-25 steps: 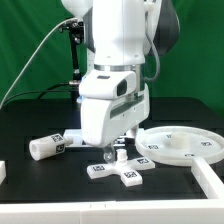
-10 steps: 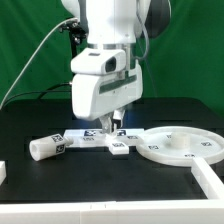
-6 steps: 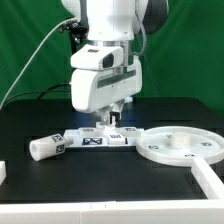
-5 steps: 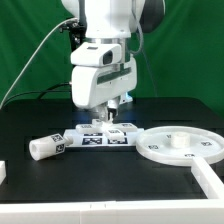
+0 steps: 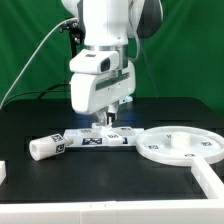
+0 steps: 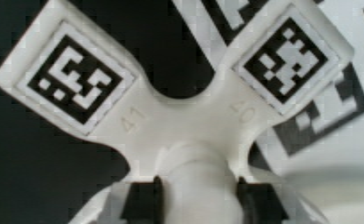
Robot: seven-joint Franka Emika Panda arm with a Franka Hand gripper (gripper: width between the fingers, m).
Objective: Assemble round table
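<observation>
My gripper [image 5: 108,121] is shut on the small white cross-shaped piece [image 5: 109,129] and holds it just above the marker board. In the wrist view the piece [image 6: 175,120] fills the picture. Two of its arms carry black-and-white tags, and its stem sits between my dark pads [image 6: 147,200]. The large round rimmed disc [image 5: 181,146] lies flat on the black table at the exterior view's right. The short thick cylinder [image 5: 45,148] lies on its side at the exterior view's left.
The marker board [image 5: 92,139] lies on the table below my gripper, between the cylinder and the disc. A white block [image 5: 3,172] shows at the exterior view's left edge. A white bracket [image 5: 208,176] sits at the front right. A green backdrop stands behind.
My gripper has lifted the cross-shaped piece off the table front and carried it back and toward the exterior view's left, over the marker board. Over the last half second it came down a little.
</observation>
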